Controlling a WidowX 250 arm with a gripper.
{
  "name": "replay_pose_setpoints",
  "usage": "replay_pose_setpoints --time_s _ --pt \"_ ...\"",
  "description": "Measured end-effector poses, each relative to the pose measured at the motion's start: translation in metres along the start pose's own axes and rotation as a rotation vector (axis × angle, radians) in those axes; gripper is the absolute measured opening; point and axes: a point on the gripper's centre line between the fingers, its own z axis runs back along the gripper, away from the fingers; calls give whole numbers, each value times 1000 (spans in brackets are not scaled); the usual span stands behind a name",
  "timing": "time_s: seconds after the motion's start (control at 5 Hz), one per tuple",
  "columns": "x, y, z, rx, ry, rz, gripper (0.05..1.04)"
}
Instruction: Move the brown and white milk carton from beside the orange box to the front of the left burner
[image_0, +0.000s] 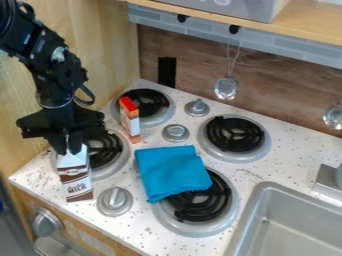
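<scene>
Sink (248, 220), printed carton (76, 176) between fingers (75, 143)

Four burners (235, 134), three stovetop knobs (176, 132), two cartons (75, 175), one cloth (169, 172).

- White speckled stovetop counter (298, 150)
- Four black coil burners (235, 134)
- Three silver knobs (115, 201)
- Turquoise cloth (169, 172), partly over a burner
- Orange-and-white carton (130, 120)
- Brown-and-white gabled carton (75, 177), front left

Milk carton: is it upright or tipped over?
The carton is upright: its peaked top is in the gripper, its brown base below.
</scene>
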Motion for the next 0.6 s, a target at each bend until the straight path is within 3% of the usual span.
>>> replay_pose_setpoints --time_s 0.2,0.4,0.6 --pt "-3 0 3 1 21 -7 589" --pt "13 -1 26 -1 -9 31 920" --pt "28 -10 54 -57 -16 38 1007"
